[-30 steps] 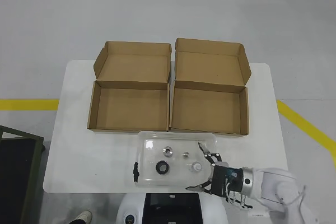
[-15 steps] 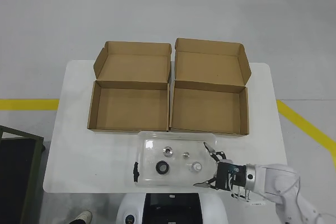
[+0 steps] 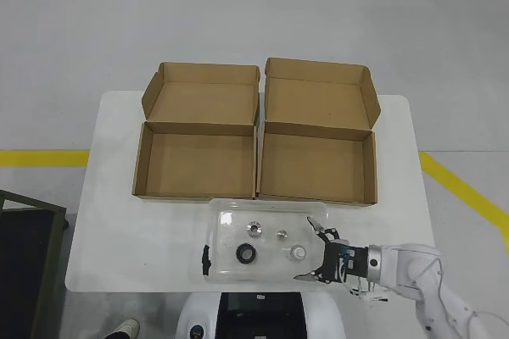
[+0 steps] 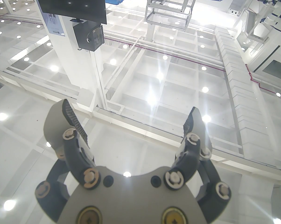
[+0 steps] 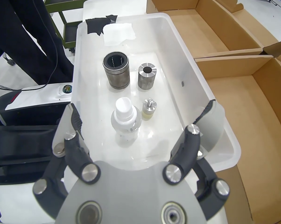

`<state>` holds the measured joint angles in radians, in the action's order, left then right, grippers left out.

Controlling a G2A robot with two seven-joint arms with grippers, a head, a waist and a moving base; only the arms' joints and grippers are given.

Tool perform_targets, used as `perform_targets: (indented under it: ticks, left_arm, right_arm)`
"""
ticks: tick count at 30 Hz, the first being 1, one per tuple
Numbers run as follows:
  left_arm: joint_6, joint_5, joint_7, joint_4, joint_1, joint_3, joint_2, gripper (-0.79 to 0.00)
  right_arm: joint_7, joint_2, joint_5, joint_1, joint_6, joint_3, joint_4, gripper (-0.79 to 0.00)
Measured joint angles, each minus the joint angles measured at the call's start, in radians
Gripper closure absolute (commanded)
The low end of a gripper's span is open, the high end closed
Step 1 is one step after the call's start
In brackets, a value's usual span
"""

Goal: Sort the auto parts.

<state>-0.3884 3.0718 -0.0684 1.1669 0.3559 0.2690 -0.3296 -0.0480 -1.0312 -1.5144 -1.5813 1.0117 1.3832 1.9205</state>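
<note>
Four parts are standing upright in the translucent white plastic tub at the table's near edge: a dark cylindrical bearing, a grey bored steel cylinder, a small threaded metal fitting and a clear white-capped bottle. The right gripper is hovering at the tub's right end, spread wide and gripping nothing. The left gripper is gaping empty towards the ceiling.

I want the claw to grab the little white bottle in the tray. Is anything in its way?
Nothing visible is. The open right claw hangs over the end of the clear tray, and the white bottle is the part nearest it. The metal parts stand beside or beyond the bottle.
</note>
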Motion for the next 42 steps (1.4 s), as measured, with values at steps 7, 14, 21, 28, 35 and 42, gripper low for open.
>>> perform_targets:
  ticks: [7, 14, 21, 28, 35, 42]
  left_arm:
    - [0.0, 0.0, 0.0, 0.0, 0.0, 0.0, 0.0, -0.785]
    - [0.0, 0.0, 0.0, 0.0, 0.0, 0.0, 0.0, -0.785]
    - [0.0, 0.0, 0.0, 0.0, 0.0, 0.0, 0.0, -0.785]
    - [0.0, 0.0, 0.0, 0.0, 0.0, 0.0, 0.0, -0.785]
    - [0.0, 0.0, 0.0, 0.0, 0.0, 0.0, 0.0, -0.785]
    - [0.0, 0.0, 0.0, 0.0, 0.0, 0.0, 0.0, -0.785]
  right_arm:
    - [0.006, 0.006, -0.032, 0.005, -0.005, -0.014, -0.006, -0.382]
    - [0.005, 0.011, -0.046, 0.006, -0.01, -0.025, -0.006, -0.369]
    - [0.011, 0.015, -0.056, 0.016, -0.012, -0.045, -0.016, -0.222]
    - [0.01, 0.021, -0.034, 0.022, 0.0, -0.047, -0.006, 0.0]
    - [0.005, 0.037, 0.049, 0.002, 0.001, -0.025, 0.048, 0.0]
    - [0.006, 0.054, 0.233, -0.017, 0.001, -0.005, 0.086, 0.0]
